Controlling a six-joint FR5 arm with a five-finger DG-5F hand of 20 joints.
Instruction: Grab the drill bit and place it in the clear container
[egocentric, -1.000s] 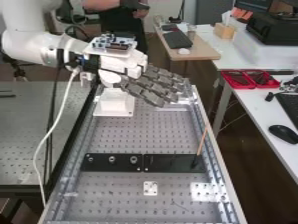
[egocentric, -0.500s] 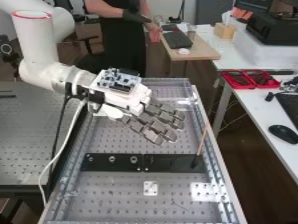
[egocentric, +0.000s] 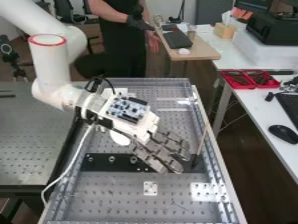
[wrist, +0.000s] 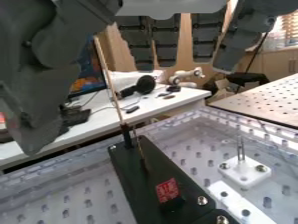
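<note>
Overhead, in the high view, the white arm (egocentric: 65, 57) comes in from the upper left, and the hand (egocentric: 141, 130) hangs palm end higher, fingers slanting down to the right over the black plate (egocentric: 103, 161). The fingers are spread and fairly straight, clamped on nothing. Just beside the fingertips, toward the view's right, a slim wooden stick (egocentric: 201, 139) stands slightly tilted at the plate's right end. A small white plate (egocentric: 150, 188) sits on the perforated bench (egocentric: 116, 202), nearer the camera than the black one. Two red trays (egocentric: 249, 79) rest on the white table beside the bench.

From the wrist, the hand's fingers (wrist: 166, 42) hang extended and the thumb (wrist: 40, 60) stands well apart from them, with nothing gripped in the gap. Lower than the fingertips and apart from them, a thin rod that looks like the drill bit (wrist: 140, 148) stands nearly upright on the black plate. The wooden stick rises just beside it from a black holder (wrist: 126, 136), its upper part passing close to the thumb; whether they touch I cannot tell. A red label (wrist: 167, 190) is on the plate.
</note>
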